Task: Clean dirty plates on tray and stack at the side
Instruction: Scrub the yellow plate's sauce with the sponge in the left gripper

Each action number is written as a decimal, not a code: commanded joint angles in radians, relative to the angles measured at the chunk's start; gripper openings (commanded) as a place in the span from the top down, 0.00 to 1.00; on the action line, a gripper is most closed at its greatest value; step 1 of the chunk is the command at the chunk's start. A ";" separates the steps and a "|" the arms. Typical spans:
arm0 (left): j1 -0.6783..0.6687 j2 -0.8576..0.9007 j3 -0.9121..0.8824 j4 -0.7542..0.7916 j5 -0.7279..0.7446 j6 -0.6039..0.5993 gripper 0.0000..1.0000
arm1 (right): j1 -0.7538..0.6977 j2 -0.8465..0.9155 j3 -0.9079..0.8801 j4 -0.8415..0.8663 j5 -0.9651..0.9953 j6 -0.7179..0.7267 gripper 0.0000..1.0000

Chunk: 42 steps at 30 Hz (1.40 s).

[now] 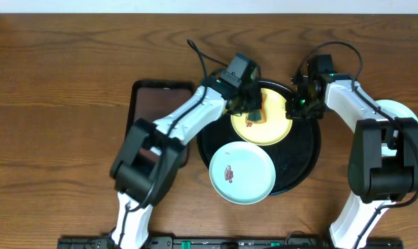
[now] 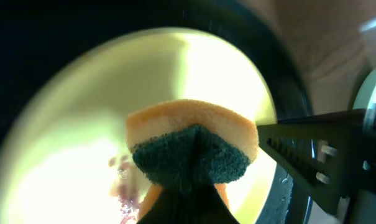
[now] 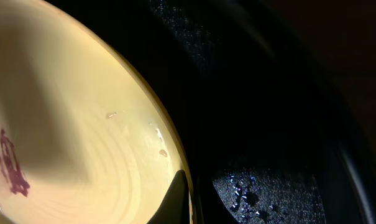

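while your left claw (image 1: 252, 111) works over the tray (image 1: 302, 160), start at the near edge. the blue plate (image 1: 242, 173) lies flat on the tray's near-left side and seems to overhang the rim. it has a reddish smear at its middle, and neither claw touches it.

just beyond it, on the far half of the tray, lies the yellow plate (image 1: 274, 128). whether the two plates touch i cannot tell. your left claw is closed narrow on a sponge (image 2: 194, 134), orange foam with a green scouring face. the sponge is over the middle of the yellow plate, right beside a reddish smear (image 2: 125, 183). your right claw (image 1: 296, 107) is shut tight on the plate's right rim and looks to be pinning it in place.

expect these plates to be light, stiff, glossy and brittle. drops on the tray suggest they will also be wet and slippery. the raised rim is the only place to pinch, since the flat middle gives the fingers nothing. the sponge is soft and will squash under pressure, so press gently or the plate may skate.

off the tray on the far right, a pale round thing (image 1: 404, 114) sits partly under your right arm. it may be another plate, but i cannot tell.
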 commanded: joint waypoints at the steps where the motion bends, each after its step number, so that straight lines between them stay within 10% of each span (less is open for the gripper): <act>1: -0.012 0.067 0.013 0.042 0.136 -0.117 0.93 | 0.005 0.030 -0.006 -0.018 0.026 0.018 0.99; 22: 0.045 0.127 0.066 -0.319 -0.475 0.158 0.93 | 0.005 0.030 -0.006 -0.030 0.027 0.011 0.99; 42: -0.064 0.164 0.080 -0.034 -0.034 -0.063 0.93 | 0.005 0.030 -0.006 -0.035 0.027 0.010 0.99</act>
